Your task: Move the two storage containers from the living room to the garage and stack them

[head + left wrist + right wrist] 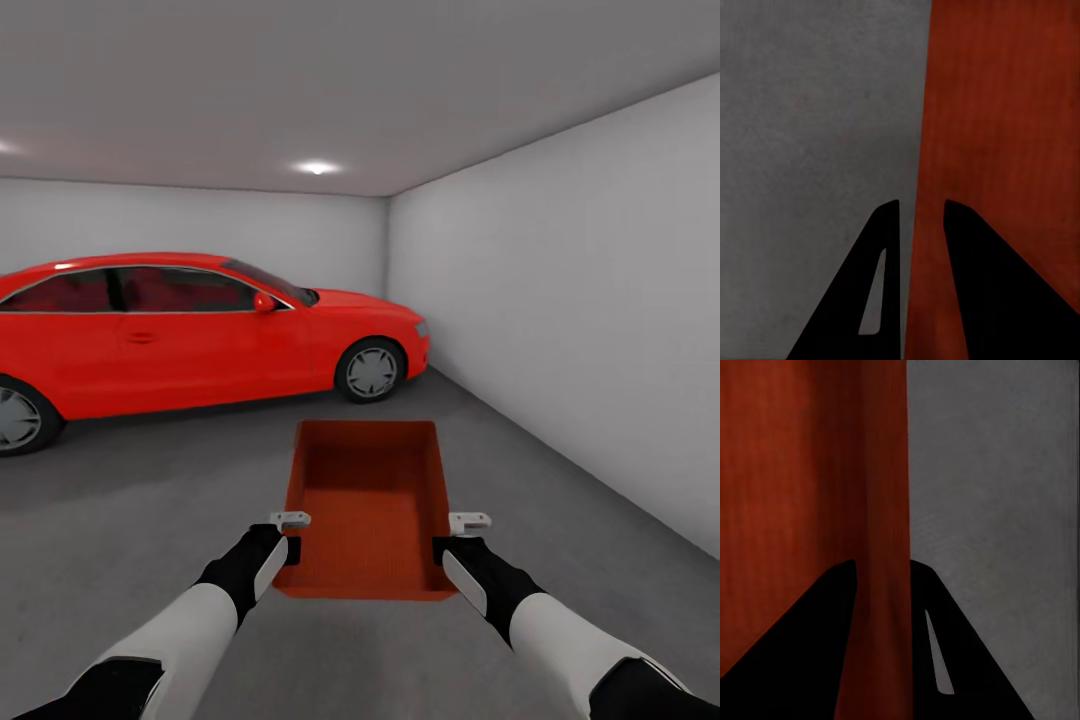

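Head view: a bin [368,505] carried between both grippers over the garage floor [150,510].

Each gripper is clamped on a long side wall near the bin's near end: the left gripper [283,550] on the left wall, the right gripper [447,548] on the right. In the left wrist view one finger [862,300] sits outside the wall [916,247] and the other inside; the right wrist view shows the same straddle on its wall [885,585]. Whether the bin touches the floor I cannot tell. A red car [180,330] stands well beyond its far end. The bin looks stiff, light and empty; its thin, flared walls could slip, so an even hold on both sides seems best.
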### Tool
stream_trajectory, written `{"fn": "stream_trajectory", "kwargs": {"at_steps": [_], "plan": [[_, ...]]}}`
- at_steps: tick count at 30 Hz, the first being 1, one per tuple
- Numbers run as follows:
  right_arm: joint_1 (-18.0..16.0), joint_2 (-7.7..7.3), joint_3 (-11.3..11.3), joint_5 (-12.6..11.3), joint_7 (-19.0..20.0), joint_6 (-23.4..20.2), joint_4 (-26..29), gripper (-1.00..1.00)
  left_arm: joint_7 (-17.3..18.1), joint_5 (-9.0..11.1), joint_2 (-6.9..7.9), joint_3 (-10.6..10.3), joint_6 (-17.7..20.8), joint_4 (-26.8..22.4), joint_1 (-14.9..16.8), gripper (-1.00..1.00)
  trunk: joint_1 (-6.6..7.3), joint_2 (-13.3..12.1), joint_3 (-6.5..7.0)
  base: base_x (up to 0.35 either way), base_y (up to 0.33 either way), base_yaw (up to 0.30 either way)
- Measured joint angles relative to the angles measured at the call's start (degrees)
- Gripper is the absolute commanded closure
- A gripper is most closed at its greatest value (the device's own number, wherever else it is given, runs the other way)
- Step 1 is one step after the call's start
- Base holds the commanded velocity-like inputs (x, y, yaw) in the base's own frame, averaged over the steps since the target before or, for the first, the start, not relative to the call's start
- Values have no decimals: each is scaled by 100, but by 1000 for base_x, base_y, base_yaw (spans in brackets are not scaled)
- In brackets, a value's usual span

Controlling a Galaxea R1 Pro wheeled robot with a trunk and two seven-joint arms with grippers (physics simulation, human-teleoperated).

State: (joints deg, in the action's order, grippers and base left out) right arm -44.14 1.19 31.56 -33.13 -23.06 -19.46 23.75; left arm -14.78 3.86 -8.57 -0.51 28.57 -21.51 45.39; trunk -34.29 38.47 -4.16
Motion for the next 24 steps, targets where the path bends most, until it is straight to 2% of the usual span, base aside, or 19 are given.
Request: {"fn": "stream_trajectory", "kwargs": {"at_steps": [24], "plan": [[0, 0, -1, 1, 0, 0, 0, 100, 0, 0, 0, 0, 0, -1, 0, 100, 0, 0, 38, 323, 0, -243]]}}
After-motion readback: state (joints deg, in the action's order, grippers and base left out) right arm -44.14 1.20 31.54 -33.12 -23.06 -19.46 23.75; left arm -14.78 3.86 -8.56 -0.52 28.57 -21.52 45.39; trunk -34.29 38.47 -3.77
